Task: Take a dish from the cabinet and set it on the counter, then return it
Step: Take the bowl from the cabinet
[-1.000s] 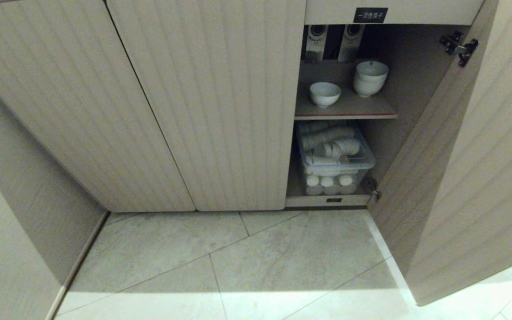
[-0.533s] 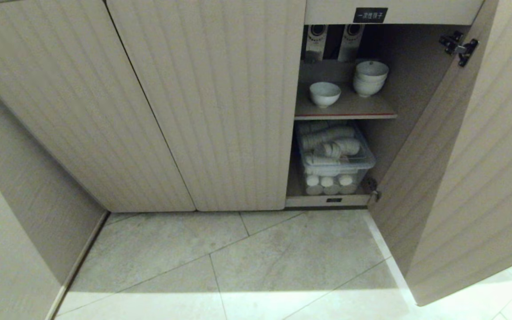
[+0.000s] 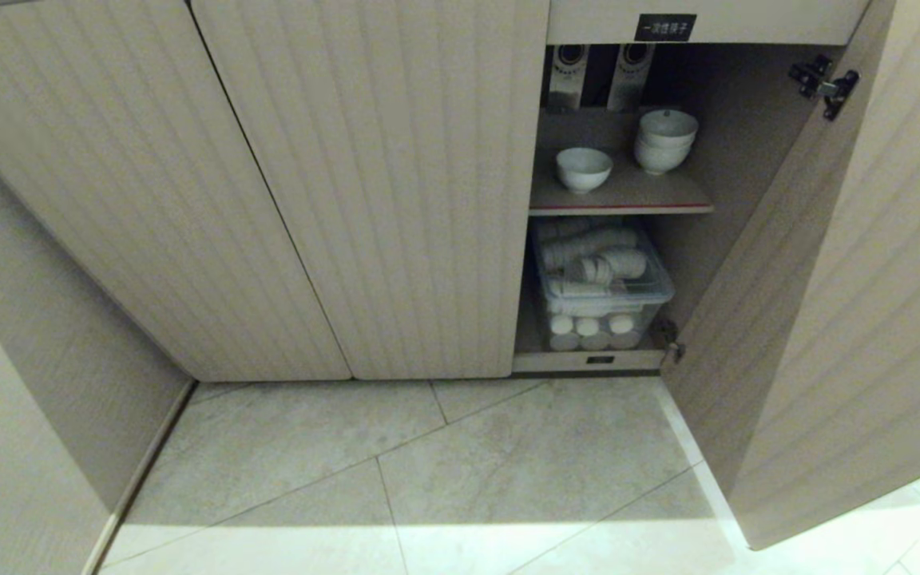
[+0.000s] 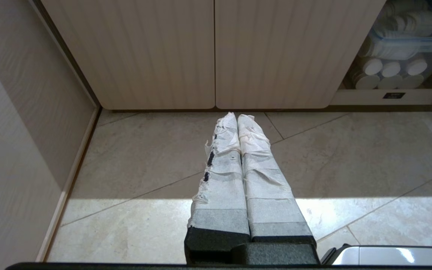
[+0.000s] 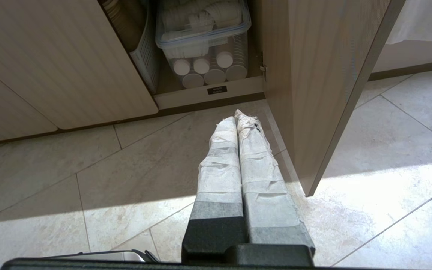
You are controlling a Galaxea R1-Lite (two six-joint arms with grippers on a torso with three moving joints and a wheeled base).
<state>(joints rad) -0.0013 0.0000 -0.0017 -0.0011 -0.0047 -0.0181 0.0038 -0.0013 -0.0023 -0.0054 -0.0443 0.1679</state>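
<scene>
Two grippers, both pressed together and empty, hang low over the floor tiles: the left gripper (image 4: pixel 237 117) faces the closed ribbed doors, the right gripper (image 5: pixel 236 115) sits just beside the open door (image 3: pixel 827 319). Up in the cabinet (image 3: pixel 380 184), the dish (image 3: pixel 584 168) stands alone and upright on the brown shelf (image 3: pixel 628 196), well apart from both grippers, with the stack of bowls (image 3: pixel 666 140) near it, further back. Nothing has been reached for yet, so the opening step looks to be the approach. Best bet, I'd say: lift the right gripper to shelf height, spread its fingers, come in level past the door, and pinch the near rim without nudging that stack.
</scene>
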